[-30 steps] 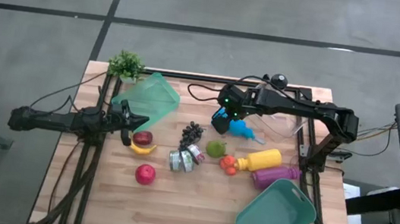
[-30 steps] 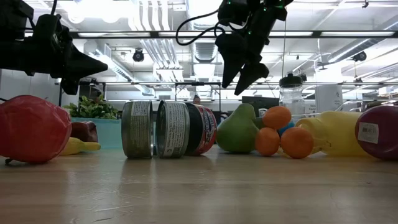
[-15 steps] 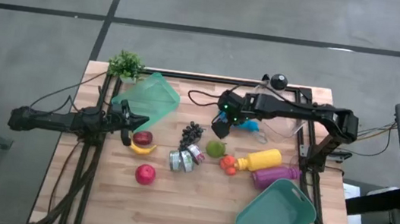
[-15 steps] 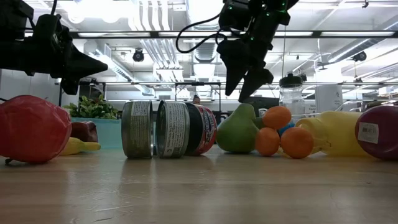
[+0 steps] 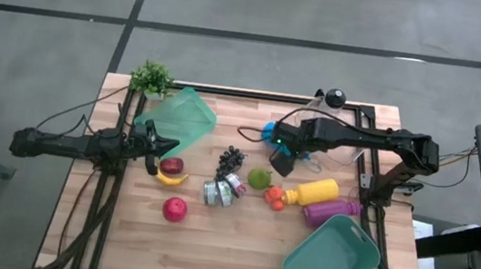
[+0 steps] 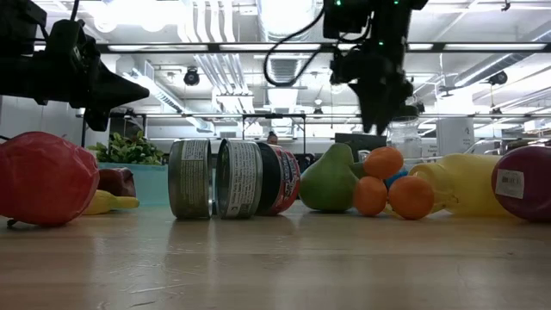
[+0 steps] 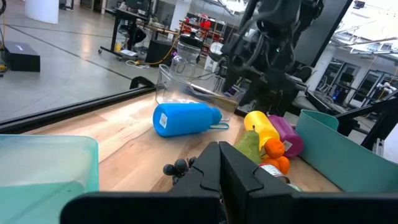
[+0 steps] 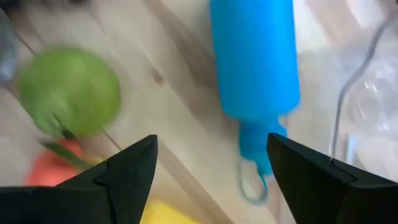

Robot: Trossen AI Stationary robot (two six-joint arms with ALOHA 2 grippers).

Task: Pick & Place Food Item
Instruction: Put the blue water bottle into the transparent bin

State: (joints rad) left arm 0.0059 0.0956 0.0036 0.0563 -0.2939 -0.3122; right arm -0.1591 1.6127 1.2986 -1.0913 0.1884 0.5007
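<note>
Reaching stage; right gripper (image 5: 281, 162) open and empty near blue bottle; next, descend, close around it.

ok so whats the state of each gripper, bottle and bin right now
right gripper: open, empty, above the table near the green pear
left gripper: shut, empty
blue bottle: lying on its side
yellow bottle: lying down
purple bottle: lying down
teal bin: empty

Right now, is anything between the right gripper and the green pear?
No. In the high view the open right gripper hangs just beside the green pear, with only bare table between; its wrist view agrees.
</note>
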